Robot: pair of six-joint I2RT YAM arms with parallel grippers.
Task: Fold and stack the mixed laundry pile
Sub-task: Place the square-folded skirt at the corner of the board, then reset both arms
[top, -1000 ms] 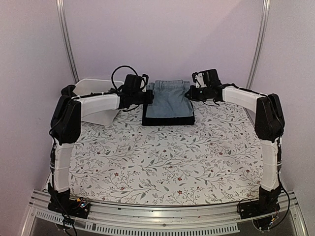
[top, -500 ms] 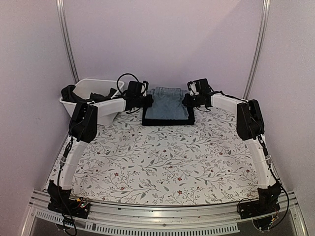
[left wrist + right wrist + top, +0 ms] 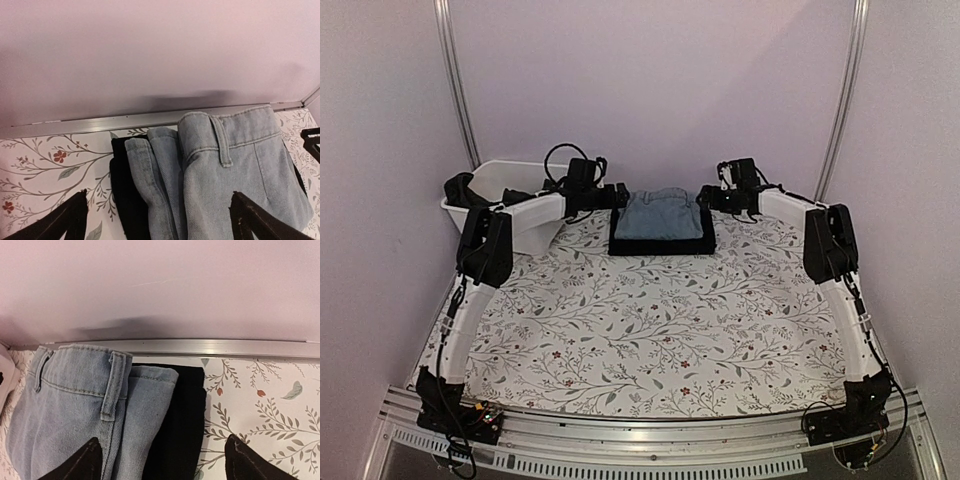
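At the table's [image 3: 650, 330] far edge, folded jeans [image 3: 660, 212] atop black cloth [image 3: 660, 246]

The left arm [image 3: 470, 290] stands up from its base, bends at the elbow and stretches far out toward the back. The right arm [image 3: 845, 290] does the same on its side. The left gripper [image 3: 619, 196] and the right gripper [image 3: 705, 199] both lean in toward the middle, apart from each other. Each one has its two dark fingers [image 3: 65, 220] spread wide.
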